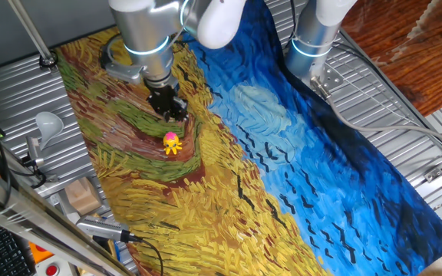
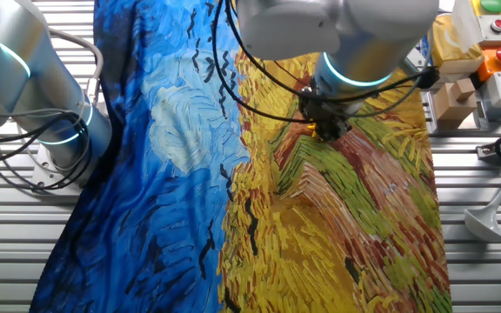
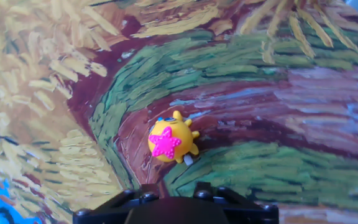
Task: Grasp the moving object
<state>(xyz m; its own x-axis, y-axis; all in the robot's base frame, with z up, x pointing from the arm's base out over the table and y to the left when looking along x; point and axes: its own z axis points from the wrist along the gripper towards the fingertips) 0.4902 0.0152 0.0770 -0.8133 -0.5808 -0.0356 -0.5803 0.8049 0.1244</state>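
Painted cloth [image 1: 298, 153] in yellow, green and blue is covering the table, and the arm is reaching down over its yellow-green part. Its gripper [image 1: 172, 112] is hovering just beside the toy [image 1: 172, 142], holding nothing; how far its jaws are parted is not showing

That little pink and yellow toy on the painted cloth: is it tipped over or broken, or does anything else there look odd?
Nothing stands out. The toy sits upright and whole on the cloth, pink star on top in the hand view, apart from the gripper hanging just beside it. The cloth lies flat where the toy sits.
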